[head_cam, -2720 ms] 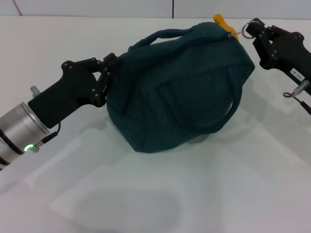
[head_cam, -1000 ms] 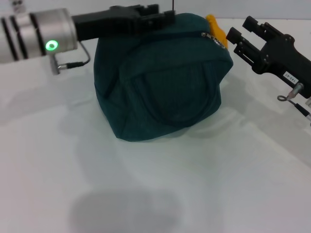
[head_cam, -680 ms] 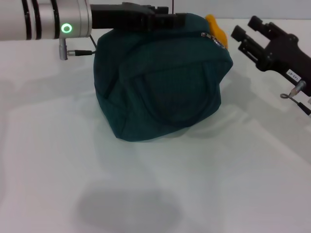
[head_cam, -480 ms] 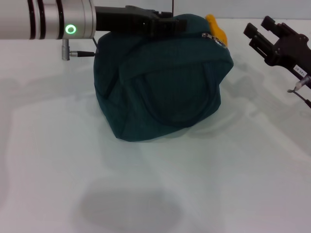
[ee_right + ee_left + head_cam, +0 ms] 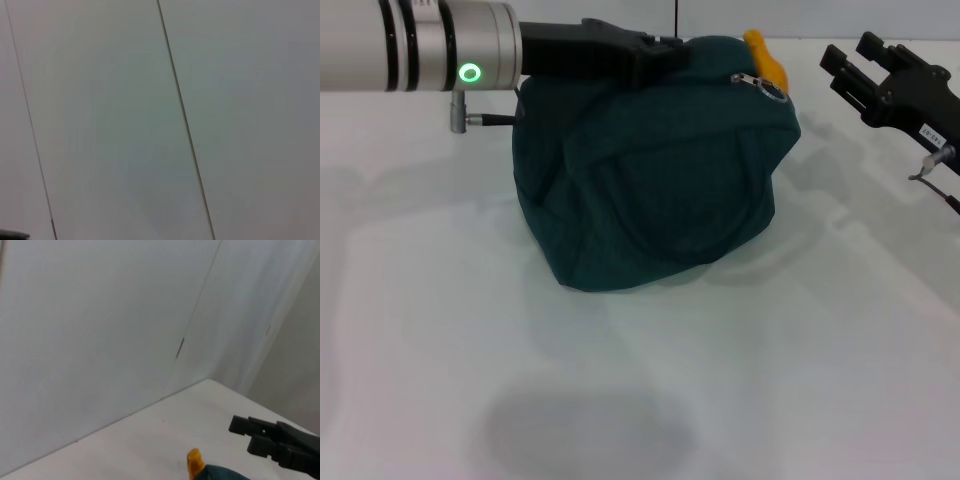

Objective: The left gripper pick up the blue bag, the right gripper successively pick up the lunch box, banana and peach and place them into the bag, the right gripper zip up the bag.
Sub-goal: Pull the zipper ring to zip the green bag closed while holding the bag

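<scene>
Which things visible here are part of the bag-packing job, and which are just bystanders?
Part of the job:
blue bag
banana, tip poking out of the bag
left gripper, at the bag's top
right gripper, clear of the bag

Bystanders:
white table

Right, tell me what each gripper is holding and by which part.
The left gripper sits at the top rear edge of the blue bag; whether it grips the fabric cannot be told. The right gripper holds nothing, open and apart from the bag.
</scene>
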